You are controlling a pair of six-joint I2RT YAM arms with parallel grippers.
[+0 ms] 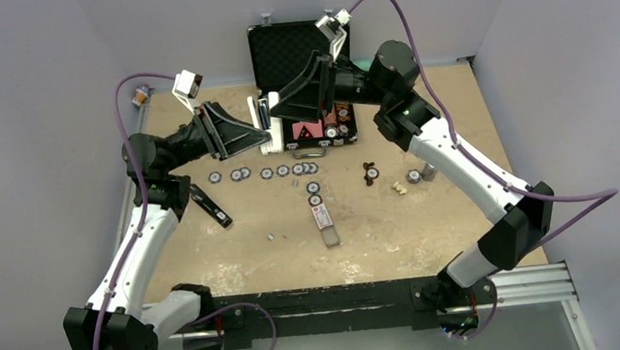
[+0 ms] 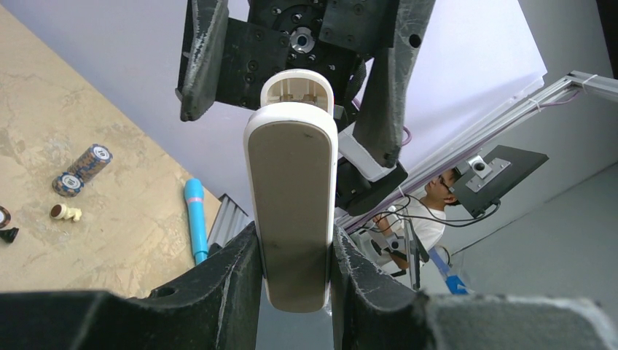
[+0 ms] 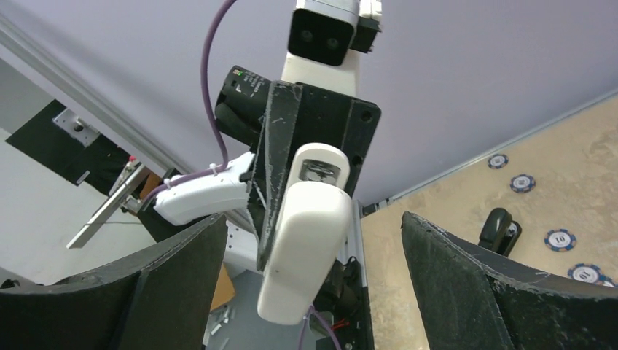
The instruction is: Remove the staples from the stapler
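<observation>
Our left claw (image 2: 294,271) is clenching the white stapler (image 2: 291,189), holding it off the table (image 1: 431,223) in front of the open black case (image 1: 277,49). Our right claw (image 3: 312,219) is standing released, its fingers (image 3: 182,292) straddling the stapler's far end without touching it. A row of chips (image 1: 265,173) is lying just nearer us than the claws, with a red-patched packet (image 1: 321,217) closer still and a blue pen (image 2: 194,226) resting by the table edge. One chip (image 3: 560,238) is showing "10"; other print is coming through too small to read. A black object is lying flat on the table, left of the chips and beside our left arm (image 1: 137,243), well apart from both claws, its long axis running from far-left to near-right.
</observation>
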